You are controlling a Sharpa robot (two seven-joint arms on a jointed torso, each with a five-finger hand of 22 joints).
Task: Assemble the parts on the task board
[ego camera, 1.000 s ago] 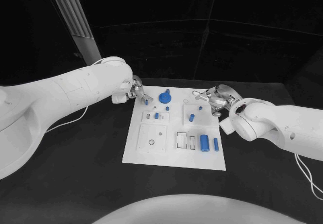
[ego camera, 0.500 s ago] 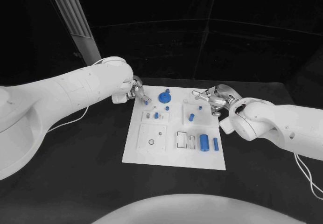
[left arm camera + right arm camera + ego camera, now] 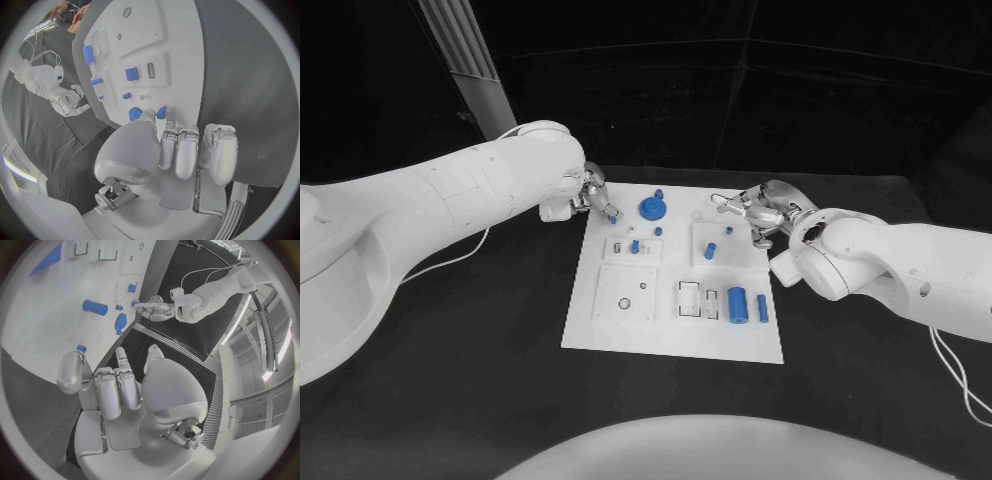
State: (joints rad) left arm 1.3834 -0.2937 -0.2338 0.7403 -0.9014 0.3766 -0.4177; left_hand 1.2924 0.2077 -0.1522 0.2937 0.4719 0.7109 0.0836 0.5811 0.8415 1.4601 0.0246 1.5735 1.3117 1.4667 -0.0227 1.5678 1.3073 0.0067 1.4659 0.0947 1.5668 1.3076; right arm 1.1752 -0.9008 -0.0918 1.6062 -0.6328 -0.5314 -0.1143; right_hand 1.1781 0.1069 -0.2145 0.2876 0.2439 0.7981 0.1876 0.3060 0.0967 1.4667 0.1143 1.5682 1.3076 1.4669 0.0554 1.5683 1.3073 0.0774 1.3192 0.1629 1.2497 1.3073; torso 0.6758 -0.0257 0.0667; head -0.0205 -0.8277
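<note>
Over the last second almost nothing has shifted: both arms stay at the far end of the white rectangular task board (image 3: 672, 272), and the blue parts on it lie where they lay a second ago. The left hand (image 3: 590, 196) still hangs over the board's far left corner, pinching a small blue peg (image 3: 161, 112) between its thumb and a fingertip, with its other fingers lying together beside it; the left wrist view shows that peg just above the board's edge, close to the round blue knob-like part (image 3: 653, 209). The right hand (image 3: 759, 211) has stayed still at the board's far right edge; its fingers are curled loosely apart and it holds nothing, with a small blue part (image 3: 81, 348) on the board just beyond its fingertips. Farther toward the robot, a short blue cylinder (image 3: 737, 303) and a slim blue bar (image 3: 763, 309) lie loose on the near right of the board beside the empty rectangular slots (image 3: 689, 299), and a blue peg (image 3: 710, 251) stands in the middle block. I judge that the left hand is pausing to line up its peg before setting it down, so the assembly is at an early stage, with several parts still to be seated.
</note>
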